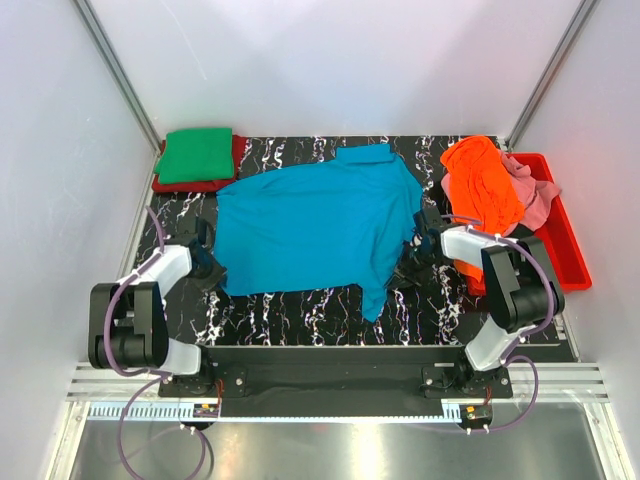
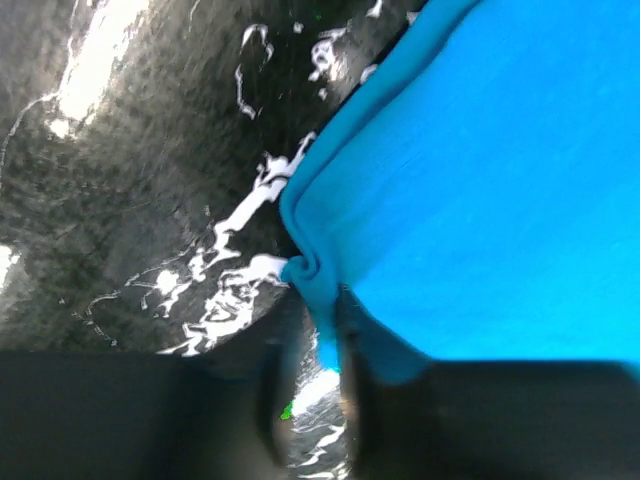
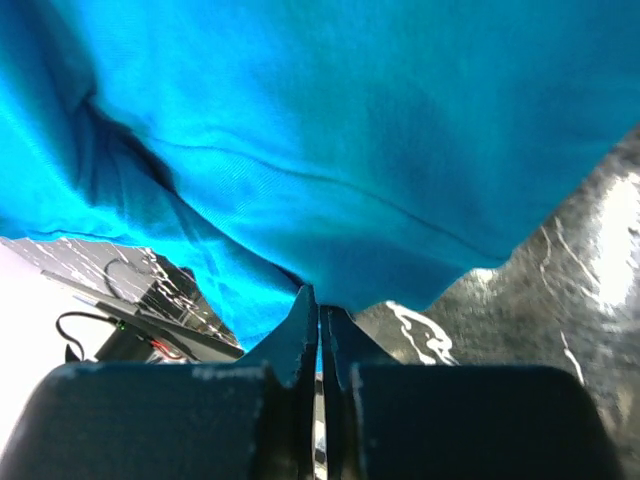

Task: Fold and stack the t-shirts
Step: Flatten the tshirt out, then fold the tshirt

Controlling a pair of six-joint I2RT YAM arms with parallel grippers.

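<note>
A teal blue t-shirt lies spread across the middle of the black marbled table. My left gripper is closing on its left edge; the left wrist view shows the cloth between the fingers. My right gripper is shut on the shirt's right edge, the cloth hanging up from the closed jaws. A folded green t-shirt lies on a folded red one at the back left. An orange t-shirt and a pink one are heaped at the right.
A rigid red plastic bin stands at the right edge under the orange and pink cloth. White walls enclose the table on three sides. Both arm bases sit at the near edge.
</note>
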